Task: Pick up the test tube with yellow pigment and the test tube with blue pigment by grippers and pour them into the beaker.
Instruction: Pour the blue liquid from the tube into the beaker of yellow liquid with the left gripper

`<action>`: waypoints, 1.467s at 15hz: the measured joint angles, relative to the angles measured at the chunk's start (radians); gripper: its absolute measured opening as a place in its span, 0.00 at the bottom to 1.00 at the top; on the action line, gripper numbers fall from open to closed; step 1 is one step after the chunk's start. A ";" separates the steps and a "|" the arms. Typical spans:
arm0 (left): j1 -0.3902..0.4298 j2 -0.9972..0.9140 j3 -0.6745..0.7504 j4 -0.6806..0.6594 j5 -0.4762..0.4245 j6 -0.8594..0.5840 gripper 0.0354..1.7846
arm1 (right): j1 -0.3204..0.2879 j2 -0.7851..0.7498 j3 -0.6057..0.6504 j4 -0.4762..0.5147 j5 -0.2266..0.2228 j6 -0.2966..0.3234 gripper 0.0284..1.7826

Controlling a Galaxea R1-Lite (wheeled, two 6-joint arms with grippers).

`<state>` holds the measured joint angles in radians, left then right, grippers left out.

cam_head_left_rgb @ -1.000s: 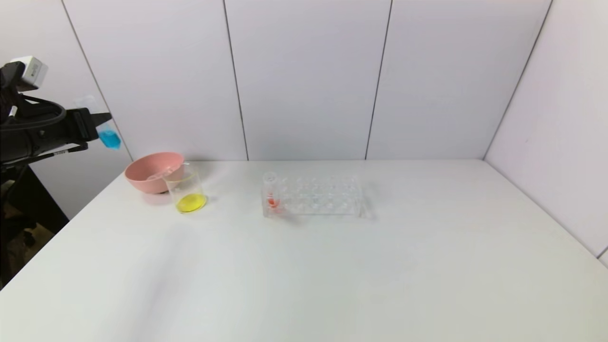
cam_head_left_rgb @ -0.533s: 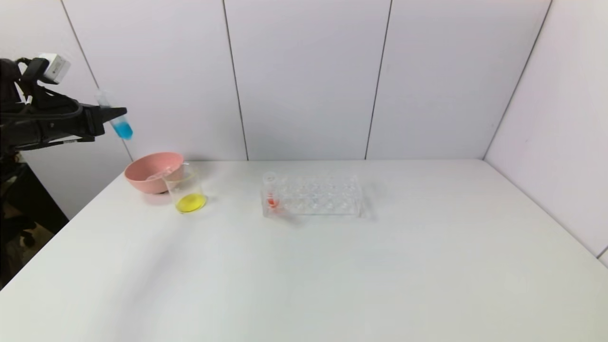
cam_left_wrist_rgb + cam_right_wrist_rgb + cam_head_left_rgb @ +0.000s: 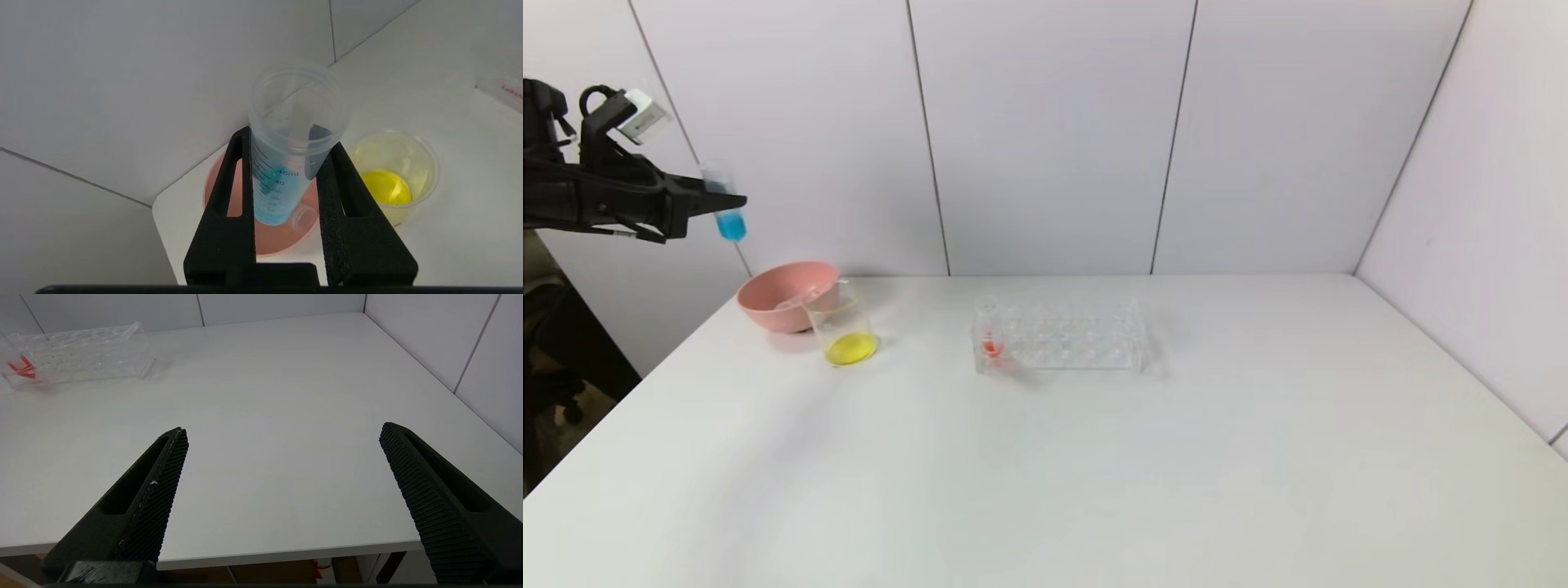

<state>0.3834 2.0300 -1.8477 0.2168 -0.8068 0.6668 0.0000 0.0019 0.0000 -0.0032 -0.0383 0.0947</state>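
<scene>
My left gripper [image 3: 729, 201] hangs high at the far left, shut on the test tube with blue pigment [image 3: 727, 214]. The tube stands nearly upright, blue liquid at its bottom. In the left wrist view the left gripper [image 3: 289, 139] clamps the marked blue tube [image 3: 278, 192] in front of the pink bowl [image 3: 261, 241]. The beaker [image 3: 845, 331], with yellow liquid in its base, stands on the table beside the bowl and shows again as the beaker [image 3: 392, 179]. A test tube with yellow pigment is out of view. My right gripper [image 3: 283, 430] is open and empty over the table's near edge.
The pink bowl [image 3: 768, 304] at the back left holds an empty clear tube [image 3: 304, 218] lying on its side. A clear tube rack [image 3: 1062, 335] stands mid-table with a red-liquid tube [image 3: 990, 331] at its left end. The rack [image 3: 77, 355] also shows far from the right gripper.
My left gripper has swung right and slightly up with the blue tube, which has turned from tilted to nearly upright. Nothing on the table has moved.
</scene>
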 joint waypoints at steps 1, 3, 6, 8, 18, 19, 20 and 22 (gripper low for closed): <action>-0.001 0.016 -0.057 0.094 -0.001 0.076 0.24 | 0.000 0.000 0.000 0.000 0.000 0.000 0.96; -0.001 0.043 -0.125 0.292 -0.002 0.243 0.24 | 0.000 0.000 0.000 0.000 0.000 0.000 0.96; -0.003 0.067 -0.151 0.390 0.010 0.384 0.24 | 0.000 0.000 0.000 0.000 0.000 0.000 0.96; -0.006 0.076 -0.153 0.396 0.024 0.411 0.24 | 0.000 0.000 0.000 0.000 0.000 0.000 0.96; -0.069 0.109 -0.165 0.442 0.213 0.553 0.24 | 0.000 0.000 0.000 0.000 0.000 0.000 0.96; -0.076 0.110 -0.166 0.447 0.231 0.565 0.24 | 0.000 0.000 0.000 0.000 0.000 0.000 0.96; -0.083 0.112 -0.167 0.457 0.249 0.575 0.24 | 0.000 0.000 0.000 0.000 0.000 0.000 0.96; -0.092 0.115 -0.171 0.478 0.282 0.604 0.24 | 0.000 0.000 0.000 0.000 0.000 0.000 0.96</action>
<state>0.2911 2.1447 -2.0189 0.6947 -0.5249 1.2704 0.0000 0.0019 0.0000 -0.0036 -0.0379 0.0943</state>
